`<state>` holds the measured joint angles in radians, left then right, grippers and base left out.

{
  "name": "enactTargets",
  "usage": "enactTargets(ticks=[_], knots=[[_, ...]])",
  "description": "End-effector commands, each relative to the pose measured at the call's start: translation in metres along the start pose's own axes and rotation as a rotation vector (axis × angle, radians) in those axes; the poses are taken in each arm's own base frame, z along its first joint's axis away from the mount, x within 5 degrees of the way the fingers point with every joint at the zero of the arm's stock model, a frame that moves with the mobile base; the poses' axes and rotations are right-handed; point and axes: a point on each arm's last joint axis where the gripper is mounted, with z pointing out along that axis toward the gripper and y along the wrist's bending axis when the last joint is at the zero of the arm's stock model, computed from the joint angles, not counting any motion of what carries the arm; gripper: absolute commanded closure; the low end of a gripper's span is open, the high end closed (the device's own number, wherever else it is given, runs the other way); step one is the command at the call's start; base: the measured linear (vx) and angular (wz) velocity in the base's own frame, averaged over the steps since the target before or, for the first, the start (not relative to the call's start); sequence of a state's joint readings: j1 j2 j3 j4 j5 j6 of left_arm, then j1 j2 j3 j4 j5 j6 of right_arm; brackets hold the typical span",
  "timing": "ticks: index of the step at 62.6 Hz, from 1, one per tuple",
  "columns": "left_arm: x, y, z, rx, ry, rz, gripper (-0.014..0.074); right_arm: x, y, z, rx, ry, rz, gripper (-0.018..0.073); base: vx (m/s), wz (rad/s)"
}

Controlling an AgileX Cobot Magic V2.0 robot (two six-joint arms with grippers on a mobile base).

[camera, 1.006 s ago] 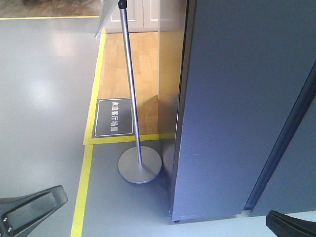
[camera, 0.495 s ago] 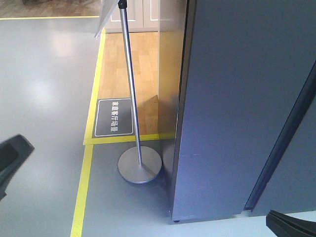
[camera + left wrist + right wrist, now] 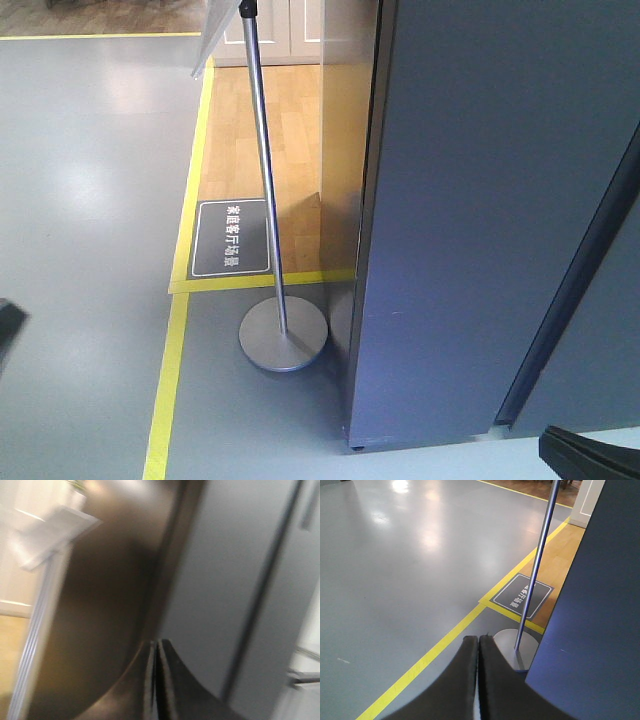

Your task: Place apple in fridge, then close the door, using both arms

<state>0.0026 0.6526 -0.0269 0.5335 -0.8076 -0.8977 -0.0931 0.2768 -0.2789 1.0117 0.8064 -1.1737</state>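
The fridge [image 3: 480, 200] fills the right of the front view, dark grey, with a dark seam [image 3: 580, 280] between two grey panels. I cannot tell which panel is the door. The apple is out of view. My left gripper [image 3: 156, 642] is shut and empty, pointing at the grey fridge front [image 3: 225, 580] in a blurred left wrist view. My right gripper [image 3: 478, 639] is shut and empty, low over the floor beside the fridge's corner [image 3: 590, 630]. Only a sliver of the left arm [image 3: 5, 325] and a bit of the right arm [image 3: 590, 455] show in the front view.
A metal sign stand [image 3: 265, 180] with a round base [image 3: 283, 337] stands just left of the fridge and also shows in the right wrist view [image 3: 535, 575]. Yellow floor tape [image 3: 165, 390] borders a wooden floor patch with a dark floor sign [image 3: 231, 238]. Grey floor lies to the left.
The left arm has moved up and to the left, nearly out of the front view. The right arm and the fridge have not moved.
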Motion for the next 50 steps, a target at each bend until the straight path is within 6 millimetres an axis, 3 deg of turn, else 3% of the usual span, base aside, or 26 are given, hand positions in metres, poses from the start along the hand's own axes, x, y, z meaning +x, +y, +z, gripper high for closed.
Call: enactTargets(ticks=[1,17,50], knots=[[-0.01,0.011,-0.006,-0.127,-0.14,-0.008,0.0604,-0.011,-0.003,-0.002,0.028,-0.058,0.022,0.0566,0.0,0.0],[0.013,0.028,-0.03,-0.352,0.014,0.189,0.0604,-0.011,-0.003,-0.002,0.028,-0.058,0.022,0.0566,0.0,0.0],[0.025,0.027,-0.064,-0.444,0.131,0.349,0.0604,-0.011,-0.003,-0.002,0.027,-0.058,0.024,0.0566,0.0,0.0]])
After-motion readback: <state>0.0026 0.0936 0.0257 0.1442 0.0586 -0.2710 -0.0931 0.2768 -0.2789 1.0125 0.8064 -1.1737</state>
